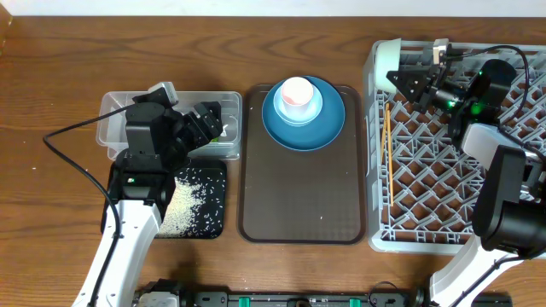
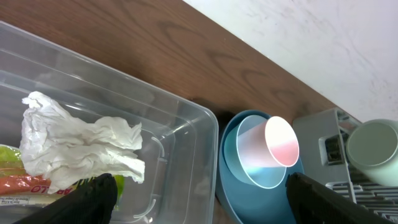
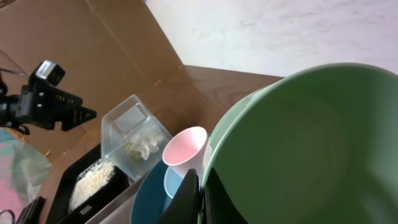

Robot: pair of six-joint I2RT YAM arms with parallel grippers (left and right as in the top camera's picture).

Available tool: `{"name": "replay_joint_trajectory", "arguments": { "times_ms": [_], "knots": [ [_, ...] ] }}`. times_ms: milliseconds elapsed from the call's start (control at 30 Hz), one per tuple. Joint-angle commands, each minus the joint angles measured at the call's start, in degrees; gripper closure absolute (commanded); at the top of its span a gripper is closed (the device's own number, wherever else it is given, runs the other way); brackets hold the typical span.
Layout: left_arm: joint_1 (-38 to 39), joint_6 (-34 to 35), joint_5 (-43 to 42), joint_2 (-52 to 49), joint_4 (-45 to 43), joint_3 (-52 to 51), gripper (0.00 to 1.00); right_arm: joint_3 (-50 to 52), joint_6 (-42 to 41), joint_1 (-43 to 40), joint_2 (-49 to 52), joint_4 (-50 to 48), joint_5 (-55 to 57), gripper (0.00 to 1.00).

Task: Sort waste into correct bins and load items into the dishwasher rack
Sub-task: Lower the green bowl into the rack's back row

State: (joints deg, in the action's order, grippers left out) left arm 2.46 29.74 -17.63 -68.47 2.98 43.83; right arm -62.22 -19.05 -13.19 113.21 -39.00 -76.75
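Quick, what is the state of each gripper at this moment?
Left gripper: open, holding nothing, above the clear tub.
Right gripper: closed on the rim of the mint-green bowl.

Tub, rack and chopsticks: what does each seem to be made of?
The tub looks like clear glossy plastic: the table grain shows through its wall. The rack seems moulded grey plastic, matte, with a uniform peg lattice. The chopsticks are probably wood or bamboo: pale tan, but too thin to be sure.
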Motion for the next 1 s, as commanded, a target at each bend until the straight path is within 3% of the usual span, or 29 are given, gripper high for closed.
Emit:
{"name": "replay_joint_trajectory", "arguments": {
  "times_ms": [0,133,400,967],
  "knots": [
    [0.0,-0.8,0.4,0.2,0.0,-0.1,0.1,-0.7,0.6,-1.4,0.4,-0.5,-2.2,0.99],
    [0.0,-0.8,0.4,-0.1,0.0,-0.1,0.11,-0.6,1.4,-1.5,0.4,0.3,-3.7,0.99],
    [0.0,-0.8,0.4,-0.1,0.0,-0.1,0.1,-0.5,11.5,-2.6,0.4,11.9,-6.5,0.99],
    [0.0,-0.8,0.4,-0.1,0.0,-0.1,0.11,-0.5,10.7,-10.3,0.4,20.7,-9.0,0.98]
  ]
}}
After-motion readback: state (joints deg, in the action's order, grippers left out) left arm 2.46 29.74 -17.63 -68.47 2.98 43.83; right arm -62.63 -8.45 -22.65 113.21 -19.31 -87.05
